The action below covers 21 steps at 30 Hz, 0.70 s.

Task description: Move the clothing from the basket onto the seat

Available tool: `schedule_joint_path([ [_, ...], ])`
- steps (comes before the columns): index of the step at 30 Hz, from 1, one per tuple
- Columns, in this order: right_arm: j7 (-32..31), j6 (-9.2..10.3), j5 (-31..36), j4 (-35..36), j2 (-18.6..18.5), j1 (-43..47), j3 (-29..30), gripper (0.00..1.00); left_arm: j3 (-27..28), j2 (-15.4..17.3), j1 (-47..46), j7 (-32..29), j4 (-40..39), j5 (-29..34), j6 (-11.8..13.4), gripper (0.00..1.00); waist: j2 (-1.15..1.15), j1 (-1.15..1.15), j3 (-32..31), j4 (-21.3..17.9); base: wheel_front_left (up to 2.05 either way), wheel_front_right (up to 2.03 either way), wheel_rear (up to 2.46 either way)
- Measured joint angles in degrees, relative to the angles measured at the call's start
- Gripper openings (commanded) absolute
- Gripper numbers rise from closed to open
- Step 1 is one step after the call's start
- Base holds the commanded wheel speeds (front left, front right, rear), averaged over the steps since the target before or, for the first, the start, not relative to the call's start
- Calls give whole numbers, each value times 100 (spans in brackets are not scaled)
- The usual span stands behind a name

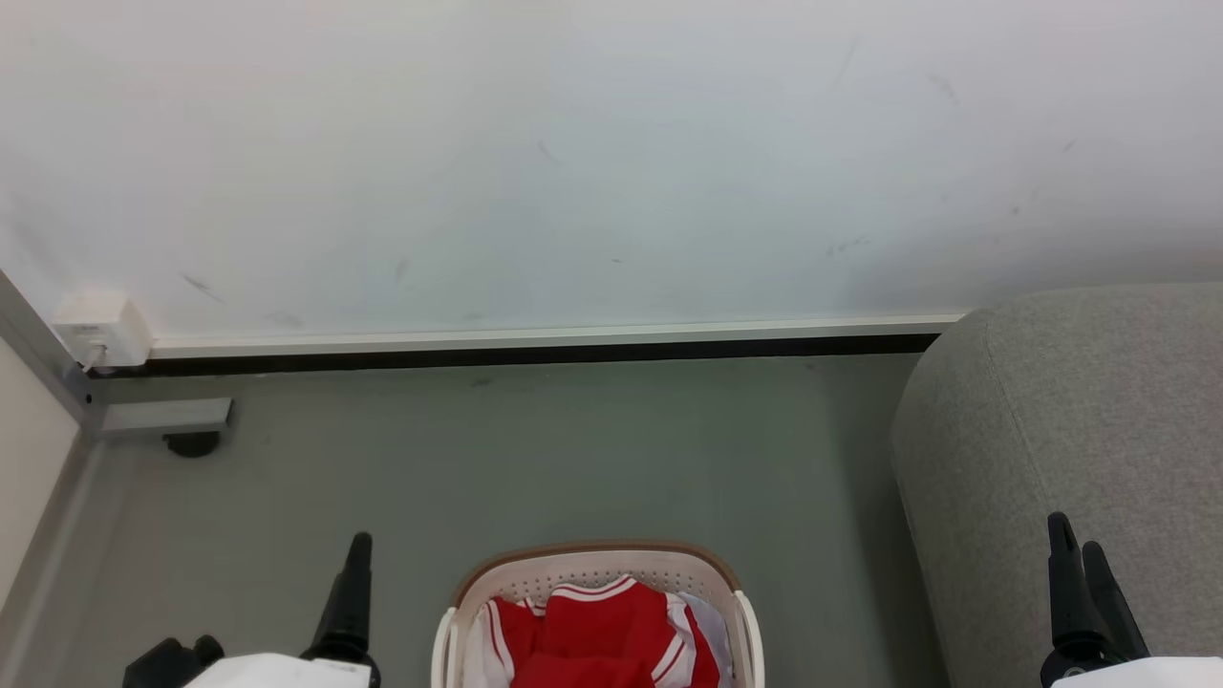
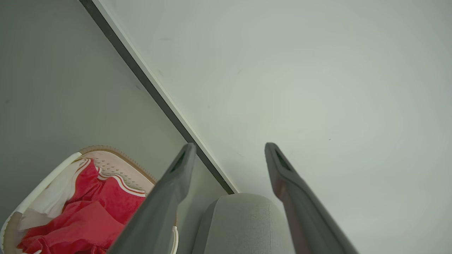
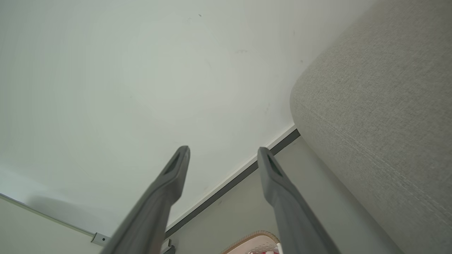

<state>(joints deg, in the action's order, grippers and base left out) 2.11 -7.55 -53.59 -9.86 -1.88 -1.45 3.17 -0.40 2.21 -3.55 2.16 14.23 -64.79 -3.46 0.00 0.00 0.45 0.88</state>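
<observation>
Claws agape, left claw (image 2: 230,146), right claw (image 3: 223,149), empty

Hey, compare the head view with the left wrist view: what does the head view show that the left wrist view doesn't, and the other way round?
Head view's own: the right gripper, at the lower right in front of the seat, and a small white box on the wall at the left corner. Left wrist view's own: both fingers of the left gripper spread wide, nothing between them. Shared: the basket holding the red clothing, the seat, the grey floor, the wall and its dark baseboard.
</observation>
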Motion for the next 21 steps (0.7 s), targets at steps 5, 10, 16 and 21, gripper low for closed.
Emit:
schedule_joint_path([
  [5,102,0,448,41,-3,22,-44,100,-41,1,1,104,-38,445,81,100,0,0,1,9,0,0,0],
  [10,204,0,881,69,-7,23,-84,100,-66,3,1,201,-86,970,180,100,0,0,7,26,0,0,0],
  [16,318,0,1395,91,-15,29,-135,100,-113,7,3,301,-130,1438,272,100,0,0,5,50,0,0,0],
  [21,400,0,1783,118,-19,39,-174,100,-172,9,4,387,-145,1803,309,100,0,0,0,66,0,0,0],
])
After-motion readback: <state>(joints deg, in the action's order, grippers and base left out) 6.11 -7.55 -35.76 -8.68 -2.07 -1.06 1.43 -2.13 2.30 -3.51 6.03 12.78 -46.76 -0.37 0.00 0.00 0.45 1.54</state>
